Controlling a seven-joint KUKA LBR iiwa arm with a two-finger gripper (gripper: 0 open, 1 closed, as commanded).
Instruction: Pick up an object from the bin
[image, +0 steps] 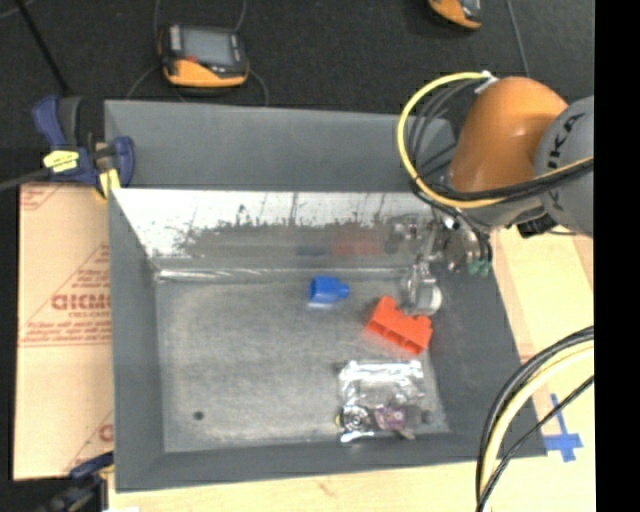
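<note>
- I am a metal gripper (424, 294) in the right half of the frame, hanging from an arm that enters from the upper right. The arm carries a rounded orange cover (505, 125) and a loop of yellow cable (415, 160).
- I am low inside a grey metal bin (240, 390). From this angle I cannot tell whether my jaws are open or closed, and nothing shows between them.
- The thing nearest me is an orange-red plastic block (400, 327), right of the bin's centre. My tip sits at its upper right end; whether I touch it I cannot tell.
- The block is a short, chunky oblong lying flat and aslant, running from upper left to lower right. Its top looks ridged, like a toy building brick. It appears rigid, with straight sides that should suit a pinch.
- A small blue piece (327, 291) lies left of the block, well apart from it. A clear plastic bag with small items inside lies below the block, near but not touching.
- To do this step well, I judge I should centre over the middle of the block and not its end. I should turn to close across its narrow width, then come down until my tips pass its top edge.
- The risk, as I judge it, is gripping one corner, so the block twists out or skids towards the plastic bag.
</note>
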